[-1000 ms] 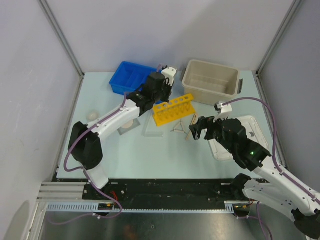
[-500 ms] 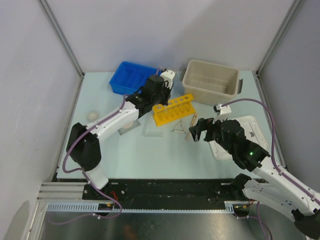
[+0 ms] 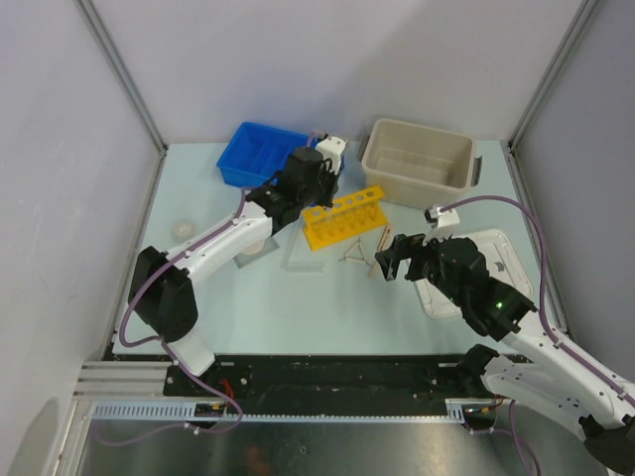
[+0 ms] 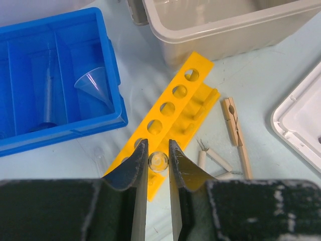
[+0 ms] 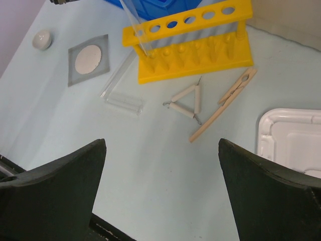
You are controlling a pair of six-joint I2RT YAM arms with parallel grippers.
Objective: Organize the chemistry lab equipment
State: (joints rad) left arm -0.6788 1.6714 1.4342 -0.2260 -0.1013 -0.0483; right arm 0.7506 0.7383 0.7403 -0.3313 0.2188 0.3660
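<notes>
Directions use the overhead view as a dial, with twelve at the far wall.

**Findings.**
- The left gripper (image 4: 156,146) stands over the yellow rack (image 4: 173,100), its jaws pinching a clear test tube (image 4: 158,161) that the wrist camera sees end-on.
- From the right wrist camera the tube leans, with its lower end at the rack's nine o'clock end hole. I cannot tell whether it has entered the hole.
- The right gripper (image 5: 163,168) is spread wide and holds nothing. It hovers at four o'clock of the rack, near the wooden clamp (image 5: 225,103) and wire triangle (image 5: 180,110).
- The gauze square (image 5: 90,59) lies at eight o'clock of the rack.
- A funnel (image 4: 93,83) sits in the blue bin (image 4: 114,75) at ten o'clock.

**Assessment.** The step in hand appears to be seating the tube in the rack.

**Recommended.**
- Bring the tube upright before lowering it.
- Centre it over the hole and descend slowly.
- Release only once its base is seated.

A leaning tube pressed against the hole's rim could crack, or could tip the rack. The right arm is best kept clear.
</notes>
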